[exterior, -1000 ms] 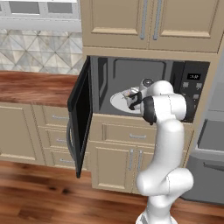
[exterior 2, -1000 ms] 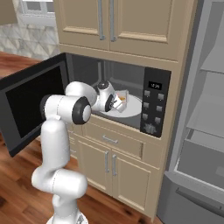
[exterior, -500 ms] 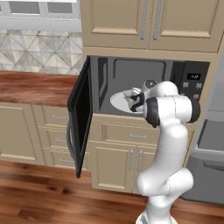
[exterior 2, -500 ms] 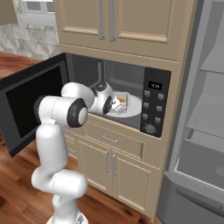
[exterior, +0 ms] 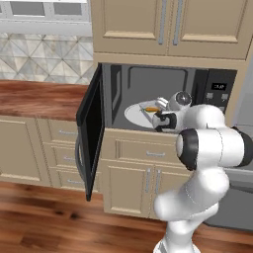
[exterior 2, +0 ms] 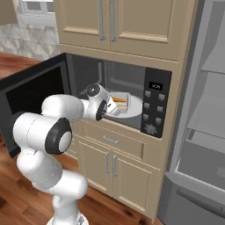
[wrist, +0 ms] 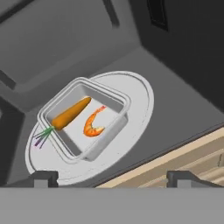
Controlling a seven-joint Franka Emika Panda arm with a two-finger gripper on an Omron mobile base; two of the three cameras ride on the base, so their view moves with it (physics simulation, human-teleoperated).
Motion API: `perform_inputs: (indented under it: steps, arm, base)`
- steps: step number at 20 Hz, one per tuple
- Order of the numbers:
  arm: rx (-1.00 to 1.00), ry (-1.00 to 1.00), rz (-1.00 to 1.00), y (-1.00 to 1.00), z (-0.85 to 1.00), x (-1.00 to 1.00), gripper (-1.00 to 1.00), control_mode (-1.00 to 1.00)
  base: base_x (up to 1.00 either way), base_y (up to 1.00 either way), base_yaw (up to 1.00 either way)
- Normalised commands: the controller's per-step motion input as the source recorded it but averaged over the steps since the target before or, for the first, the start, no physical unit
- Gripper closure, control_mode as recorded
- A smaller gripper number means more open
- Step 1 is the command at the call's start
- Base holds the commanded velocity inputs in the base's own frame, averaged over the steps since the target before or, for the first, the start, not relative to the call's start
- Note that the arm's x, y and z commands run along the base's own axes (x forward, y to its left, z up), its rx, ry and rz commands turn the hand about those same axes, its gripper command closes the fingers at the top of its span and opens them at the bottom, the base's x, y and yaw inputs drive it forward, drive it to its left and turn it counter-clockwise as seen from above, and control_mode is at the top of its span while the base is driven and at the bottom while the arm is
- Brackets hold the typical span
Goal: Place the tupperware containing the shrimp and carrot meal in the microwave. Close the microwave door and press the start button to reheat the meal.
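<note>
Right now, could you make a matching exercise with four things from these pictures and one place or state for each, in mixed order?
Things:
1. tupperware
2. microwave door
3. turntable plate
4. gripper

Places or states:
a. swung open to the left
b. holds a carrot and a shrimp
c. open, holding nothing
d. lies under the container

Pairs: 1-b, 2-a, 3-d, 4-c

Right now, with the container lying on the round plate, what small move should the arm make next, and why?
Probably pull the pincer back out of the microwave. The tupperware sits on the turntable plate with carrot and shrimp inside, and the fingertips stand apart, holding nothing. The microwave door is open, so closing it comes after.
</note>
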Motion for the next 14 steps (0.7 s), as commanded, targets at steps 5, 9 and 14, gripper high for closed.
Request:
perform_inputs:
  steps: [5,9,14]
  arm:
    - [-0.14,-0.01,0.18,0.31,0.89,-0.93,-1.0,-1.0]
    - [-0.24,0.0,0.31,0.45,0.6,-1.0,-1.0,-1.0]
    - [-0.24,0.0,0.32,0.43,0.57,-1.0,-1.0,-1.0]
  base:
    - [0.0,0.0,0.0]
    - [0.0,0.0,0.0]
    - [0.0,0.0,0.0]
